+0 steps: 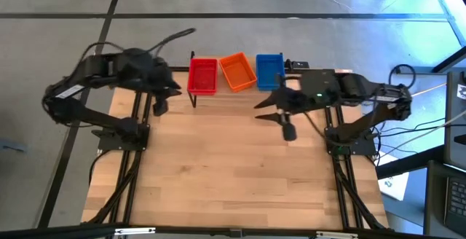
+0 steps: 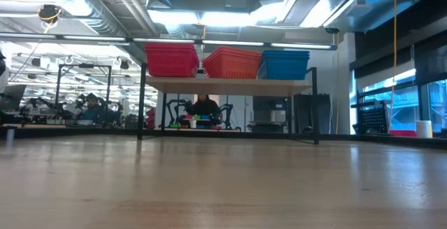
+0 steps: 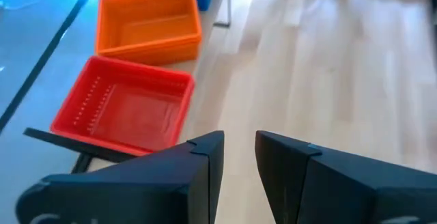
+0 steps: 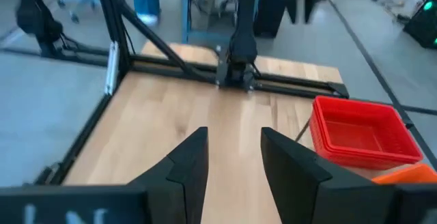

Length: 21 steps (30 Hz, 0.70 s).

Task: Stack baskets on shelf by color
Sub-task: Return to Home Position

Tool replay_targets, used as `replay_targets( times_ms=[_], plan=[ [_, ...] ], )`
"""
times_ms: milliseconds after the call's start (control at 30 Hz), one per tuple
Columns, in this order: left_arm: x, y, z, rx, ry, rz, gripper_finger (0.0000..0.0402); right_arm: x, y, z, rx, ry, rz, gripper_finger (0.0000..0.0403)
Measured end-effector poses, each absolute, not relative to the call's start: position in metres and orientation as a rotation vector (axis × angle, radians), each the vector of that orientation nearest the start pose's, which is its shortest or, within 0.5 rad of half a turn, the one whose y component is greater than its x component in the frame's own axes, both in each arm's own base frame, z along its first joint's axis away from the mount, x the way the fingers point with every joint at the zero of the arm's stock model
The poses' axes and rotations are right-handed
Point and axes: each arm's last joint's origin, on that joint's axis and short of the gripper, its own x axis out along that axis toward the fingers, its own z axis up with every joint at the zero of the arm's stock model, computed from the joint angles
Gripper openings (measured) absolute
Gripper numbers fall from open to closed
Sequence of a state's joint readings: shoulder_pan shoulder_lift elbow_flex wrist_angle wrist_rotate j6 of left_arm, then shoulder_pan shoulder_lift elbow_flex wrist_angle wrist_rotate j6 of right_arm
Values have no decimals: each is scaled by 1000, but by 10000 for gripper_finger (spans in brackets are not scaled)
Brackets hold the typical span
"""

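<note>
Your red baskets (image 1: 203, 76), orange baskets (image 1: 237, 71) and blue baskets (image 1: 269, 70) sit colour-sorted in a row on the shelf (image 2: 230, 85), top centre of the overhead frame. With nothing left to carry, your left end effector (image 3: 239, 138) and right end effector (image 4: 234, 135) flank it, narrowly parted and empty.

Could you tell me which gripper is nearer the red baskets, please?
Left: the left gripper is beside the red baskets, while the right gripper is over by the blue baskets.

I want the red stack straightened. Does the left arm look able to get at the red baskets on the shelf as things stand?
Probably yes. The left hand hangs empty beside the red baskets at the shelf's left end, with nothing between them; their open top is uncovered.
</note>
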State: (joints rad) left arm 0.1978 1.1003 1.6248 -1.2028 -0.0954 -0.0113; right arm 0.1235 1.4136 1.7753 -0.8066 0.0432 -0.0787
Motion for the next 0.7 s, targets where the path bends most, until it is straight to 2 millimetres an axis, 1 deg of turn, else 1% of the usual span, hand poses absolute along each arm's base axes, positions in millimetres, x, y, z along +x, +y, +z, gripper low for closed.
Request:
replay_targets(
  times_ms=[67, 133, 267, 333, 500, 700],
  plan=[
    [137, 26, 452, -69, 634, 281, 77, 259, 32, 462, -94, 401, 97, 137],
    [122, 19, 448, -89, 552, 289, 77, 244, 30, 457, -85, 352, 84, 137],
    [94, 10, 426, -155, 441, 271, 77, 211, 25, 446, -45, 227, 54, 137],
    [80, 7, 415, -181, 376, 254, 77, 195, 23, 438, -17, 196, 51, 137],
    [54, 6, 387, -198, 261, 225, 77, 162, 19, 414, 63, 126, 47, 137],
    [29, 6, 361, -217, 85, 209, 77, 137, 16, 378, 81, -33, 52, 137]
  ],
)
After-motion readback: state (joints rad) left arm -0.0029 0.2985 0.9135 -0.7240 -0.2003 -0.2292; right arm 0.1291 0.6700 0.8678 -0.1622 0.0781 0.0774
